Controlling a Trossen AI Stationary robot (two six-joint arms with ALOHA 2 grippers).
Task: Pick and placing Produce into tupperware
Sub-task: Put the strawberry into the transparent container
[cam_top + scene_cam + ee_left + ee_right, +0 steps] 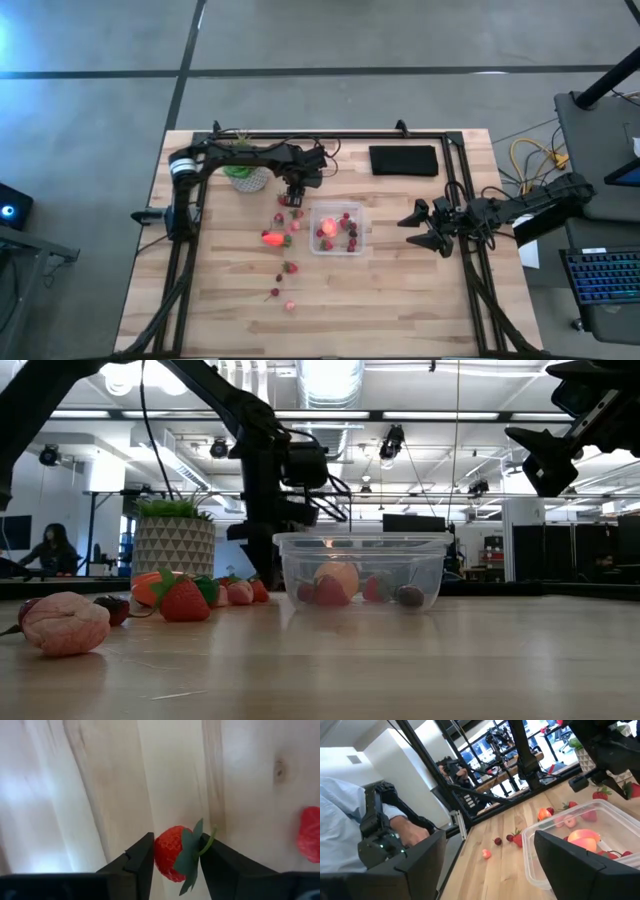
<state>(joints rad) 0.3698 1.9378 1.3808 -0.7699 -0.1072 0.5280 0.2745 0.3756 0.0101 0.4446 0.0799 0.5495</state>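
My left gripper (176, 857) is closed on a strawberry (171, 852) at the far end of the berry scatter, the tupperware (338, 230) lying just right and nearer of it; right gripper (432, 226) waits open, right of the tub.

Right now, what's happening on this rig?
The left tool is down on the table by the potted plant, its fingers closing on a strawberry that sits between them. The tupperware already holds several pieces, and more berries lie scattered on the wood. The right tool waits open, to the right of the container.
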